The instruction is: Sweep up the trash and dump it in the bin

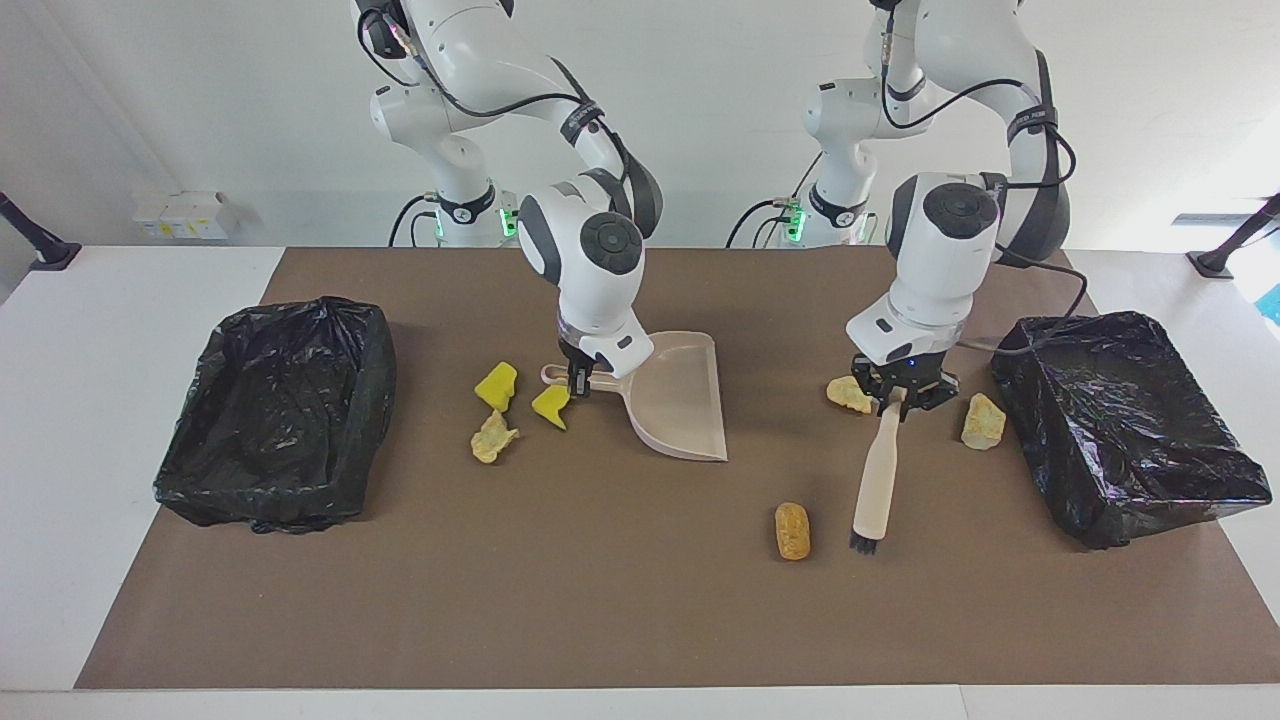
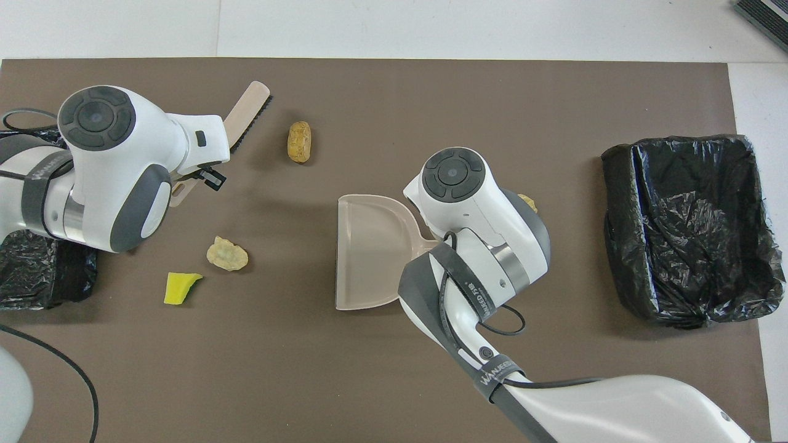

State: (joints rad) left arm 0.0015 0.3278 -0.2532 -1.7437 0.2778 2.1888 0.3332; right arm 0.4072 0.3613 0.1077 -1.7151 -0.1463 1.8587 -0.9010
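The left gripper (image 1: 900,392), pinching the hand brush (image 1: 873,482), and the right gripper (image 1: 580,383), pinching the dustpan (image 1: 682,400), face scattered trash (image 1: 793,530) between two bins (image 1: 280,410); sweeping seems about to start, next brushing that lump panward.

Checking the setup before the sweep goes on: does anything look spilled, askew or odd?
Nothing odd: trash pieces, like the orange lump, lie loose on the brown mat; the dustpan is empty.
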